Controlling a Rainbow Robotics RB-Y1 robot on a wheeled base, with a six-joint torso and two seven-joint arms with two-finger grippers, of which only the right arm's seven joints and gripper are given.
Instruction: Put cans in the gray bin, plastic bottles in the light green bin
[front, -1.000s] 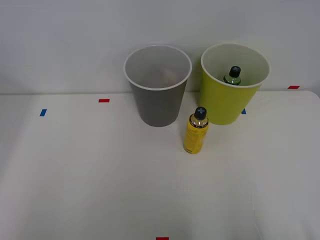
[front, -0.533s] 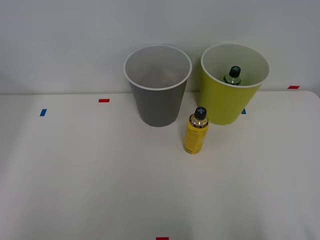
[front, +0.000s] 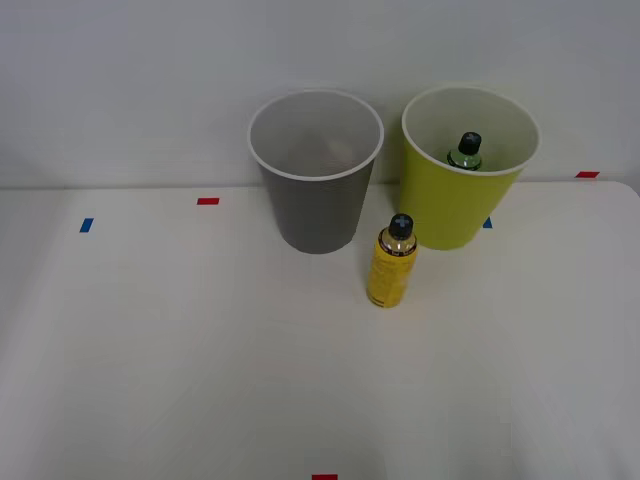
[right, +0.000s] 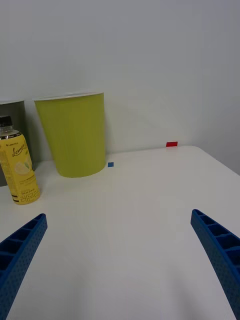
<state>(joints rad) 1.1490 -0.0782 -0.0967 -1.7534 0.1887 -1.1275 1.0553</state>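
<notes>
**Yellow bottle standing on surface; right gripper wide apart, holding nothing**

The gray bin stands upright at the back of the white surface, close to the wall. Its interior appears pale; what lies at its bottom cannot be made out. The light green bin stands upright just beside it, on the robot's right, with a small gap between the two. Inside the light green bin, a dark green bottle with a black cap stands upright; only its upper part shows above the rim.

A yellow bottle with a black cap stands upright on the surface in front of the gap between the bins, nearer the light green bin and apart from both. In the wrist view its label carries a lemon picture.

The right gripper is held well above the surface, with bare surface between it and the light green bin. Its blue ribbed fingers are spread wide, with nothing between them. The yellow bottle lies off to one side of the gripper's opening, not between the fingers.

Small red and blue tape marks are fixed to the surface.
</notes>
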